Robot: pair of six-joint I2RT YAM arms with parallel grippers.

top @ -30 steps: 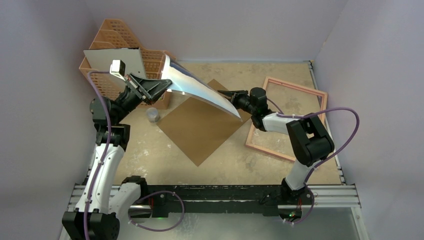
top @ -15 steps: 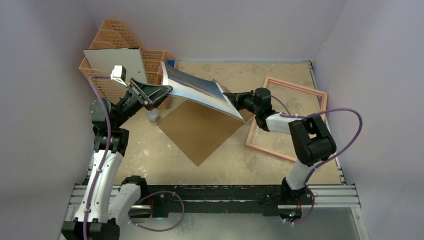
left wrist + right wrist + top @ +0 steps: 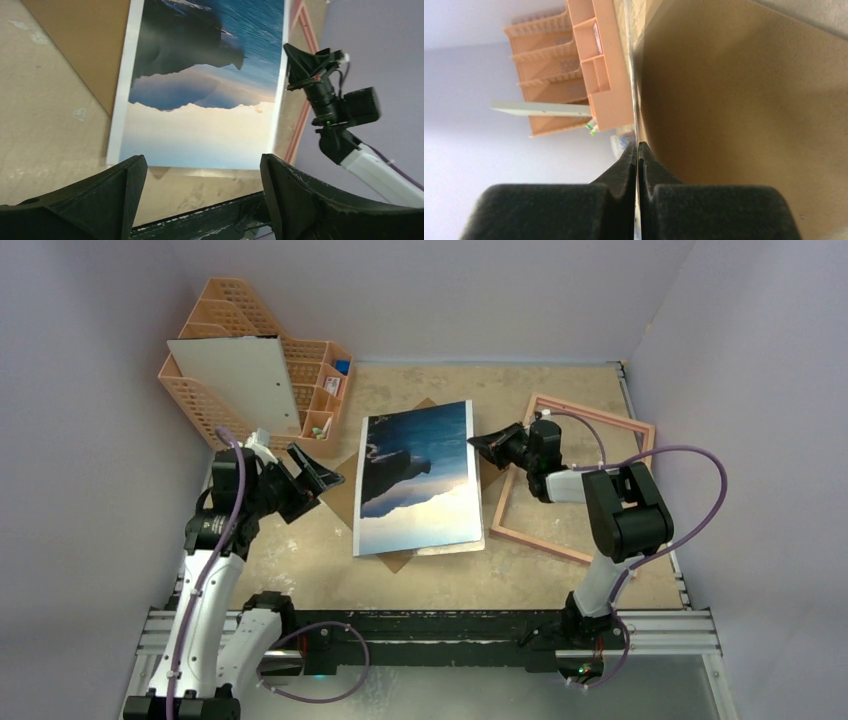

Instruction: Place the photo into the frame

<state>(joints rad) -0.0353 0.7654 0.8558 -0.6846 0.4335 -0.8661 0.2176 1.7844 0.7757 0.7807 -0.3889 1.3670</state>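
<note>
The photo (image 3: 420,480), a sea and dark mountains print, lies picture side up in the middle of the table, over the brown backing board (image 3: 340,498). My right gripper (image 3: 477,444) is shut on its right edge. In the right wrist view the closed fingertips (image 3: 638,146) pinch the sheet, seen edge-on as a thin line (image 3: 634,90). My left gripper (image 3: 318,468) stands open just left of the photo, touching nothing. In the left wrist view the photo (image 3: 200,75) lies beyond the wide-apart jaws (image 3: 202,165). The pink frame (image 3: 520,532) lies flat on the right, its bar (image 3: 300,125) beside the photo's edge.
An orange mesh file rack (image 3: 225,315) with a white board (image 3: 240,380) leaning on it stands at the back left. Purple walls close in on three sides. A black rail (image 3: 430,625) runs along the near edge.
The photo hung bowed in the air between both grippers. My left gripper has opened, let go and drawn back down and left. The photo now lies picture side up, still pinched by the right gripper.
</note>
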